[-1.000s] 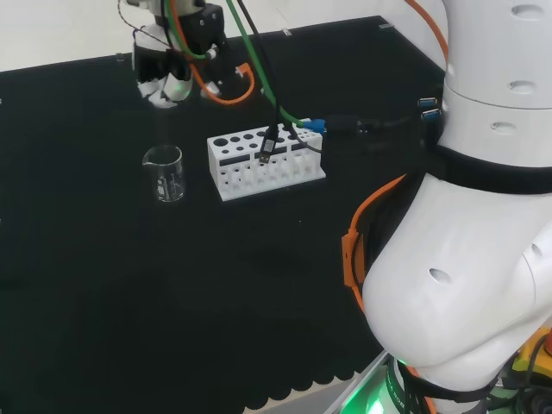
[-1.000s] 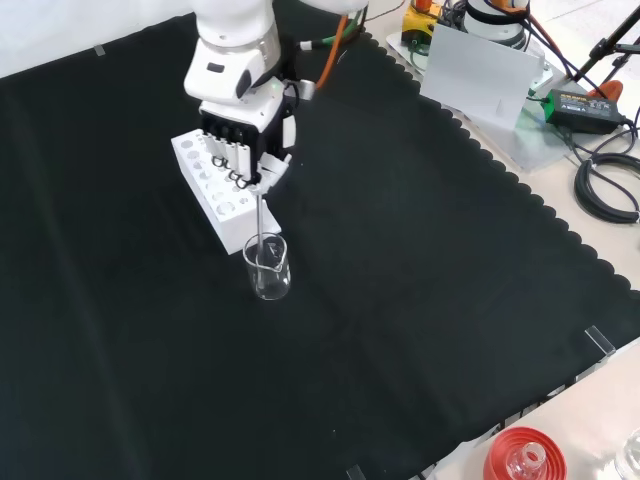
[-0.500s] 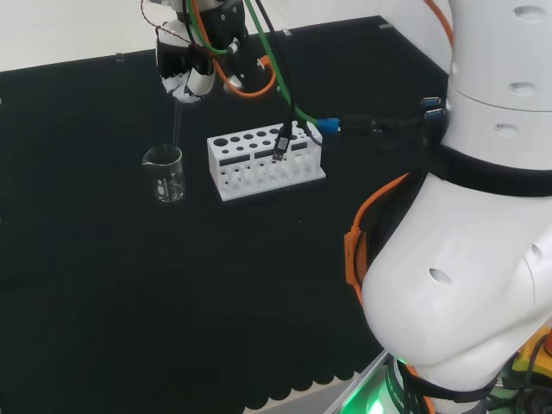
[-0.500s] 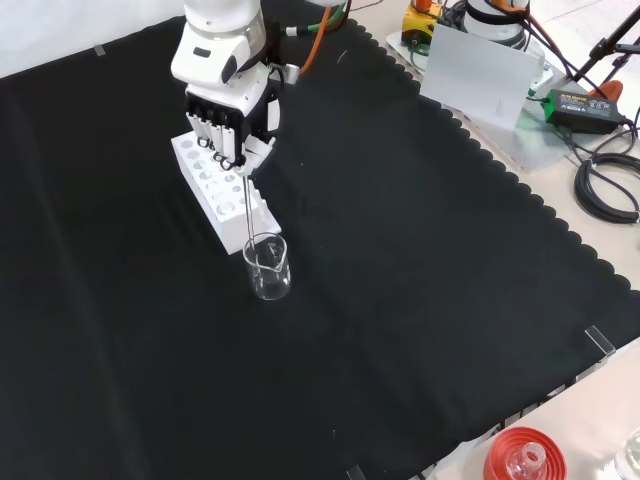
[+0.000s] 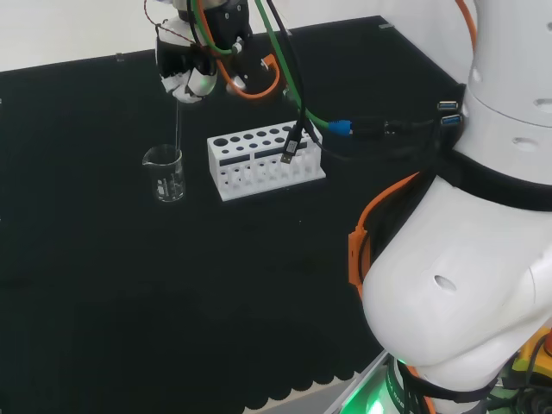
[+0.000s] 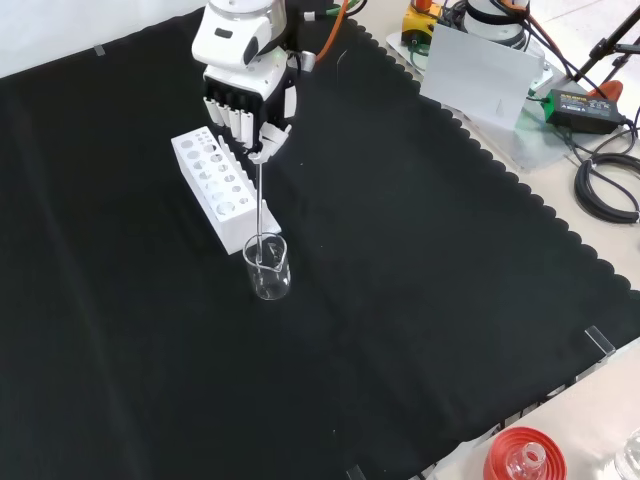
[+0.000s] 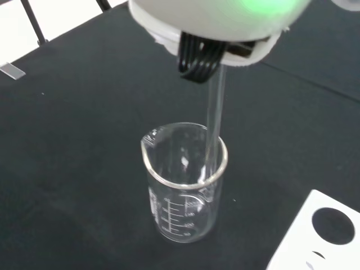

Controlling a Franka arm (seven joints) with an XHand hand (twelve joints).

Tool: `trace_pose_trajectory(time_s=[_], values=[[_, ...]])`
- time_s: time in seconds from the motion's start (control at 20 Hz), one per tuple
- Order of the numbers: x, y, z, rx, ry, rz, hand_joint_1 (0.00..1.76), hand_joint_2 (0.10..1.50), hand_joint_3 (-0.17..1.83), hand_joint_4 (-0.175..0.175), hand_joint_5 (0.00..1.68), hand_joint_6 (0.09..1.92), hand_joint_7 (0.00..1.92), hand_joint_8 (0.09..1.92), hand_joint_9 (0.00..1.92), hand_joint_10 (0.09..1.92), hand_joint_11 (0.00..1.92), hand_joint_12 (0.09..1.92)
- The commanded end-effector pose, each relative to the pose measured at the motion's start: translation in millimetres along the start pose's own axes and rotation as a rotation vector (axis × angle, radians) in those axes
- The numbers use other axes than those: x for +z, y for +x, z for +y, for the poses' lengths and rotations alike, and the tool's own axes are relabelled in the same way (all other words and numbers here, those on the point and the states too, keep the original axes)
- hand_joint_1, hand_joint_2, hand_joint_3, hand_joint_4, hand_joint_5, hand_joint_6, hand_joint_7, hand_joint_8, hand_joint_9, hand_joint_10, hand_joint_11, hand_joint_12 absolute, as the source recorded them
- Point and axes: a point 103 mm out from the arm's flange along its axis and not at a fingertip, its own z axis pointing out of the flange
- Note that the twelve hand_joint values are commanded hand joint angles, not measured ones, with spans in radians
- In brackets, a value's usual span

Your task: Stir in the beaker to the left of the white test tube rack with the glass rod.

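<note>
Since half a second ago, the hand (image 6: 245, 95) has been shifted farther back over the rack (image 6: 224, 190) in the front view, fingers curled around the glass rod (image 6: 260, 205). The rod's tip is dipped inside the beaker (image 6: 268, 267), just beside the rack's end. Stirring is judged under way; small circles clear of the glass wall are called for next.

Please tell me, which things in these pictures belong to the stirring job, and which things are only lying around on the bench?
Belonging to the job:
- hand, curled round the rod
- glass rod, its lower end inside the beaker
- beaker
- white test tube rack, the landmark beside the beaker

Only lying about:
- red ribbed ring at the front view's bottom edge
- black box with cables beyond the cloth
</note>
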Motion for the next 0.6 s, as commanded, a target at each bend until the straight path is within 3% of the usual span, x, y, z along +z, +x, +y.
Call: trace_pose_trajectory(time_s=[0.05, 0.6], values=[[-2.7, 11.5, 1.2, -0.008, -0.014, 0.01, 1.33, 0.61, 0.72, -0.175, 1.23, 0.53, 1.4, 0.71, 1.68, 0.59, 1.61, 0.66], [-7.4, 15.3, 0.4, -0.009, -0.014, -0.003, 1.33, 0.61, 0.72, -0.175, 1.23, 0.53, 1.4, 0.71, 1.68, 0.59, 1.61, 0.66]])
